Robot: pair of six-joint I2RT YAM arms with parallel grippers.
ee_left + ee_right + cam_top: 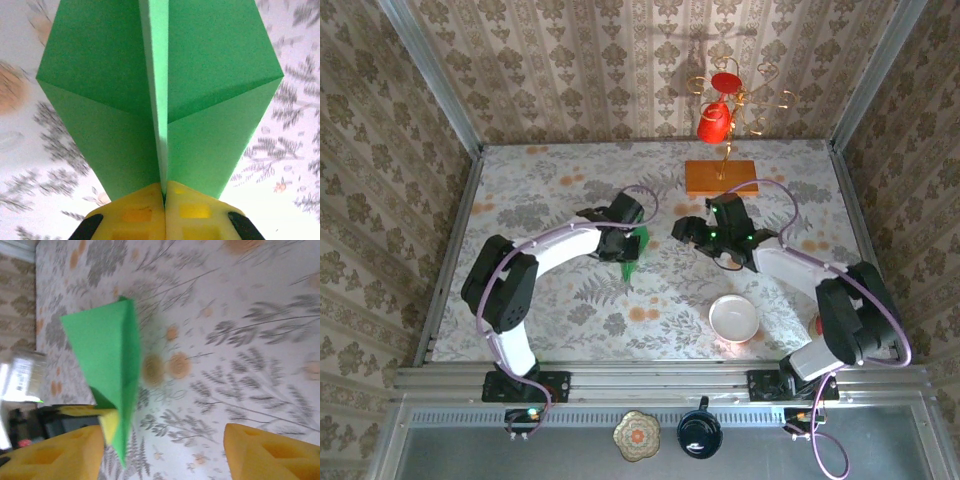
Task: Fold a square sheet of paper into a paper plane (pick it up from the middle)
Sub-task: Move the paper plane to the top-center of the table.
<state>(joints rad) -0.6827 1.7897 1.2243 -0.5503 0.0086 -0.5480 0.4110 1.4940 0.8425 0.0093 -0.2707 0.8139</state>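
Observation:
The square sheet of paper is folded into a bright green pointed paper plane with a raised centre ridge. My left gripper is shut on that ridge at the paper's near end, its yellow fingers pressed together. From above, the left gripper holds the plane a little over the mid table. The right gripper stands just to its right, apart from it. In the right wrist view the right gripper is open, the plane, held by the left gripper, showing just past its left finger.
A white bowl sits near the front right. An orange wooden slab at the back carries a gold stand with red cups. A dark mug and a patterned dish rest on the near ledge.

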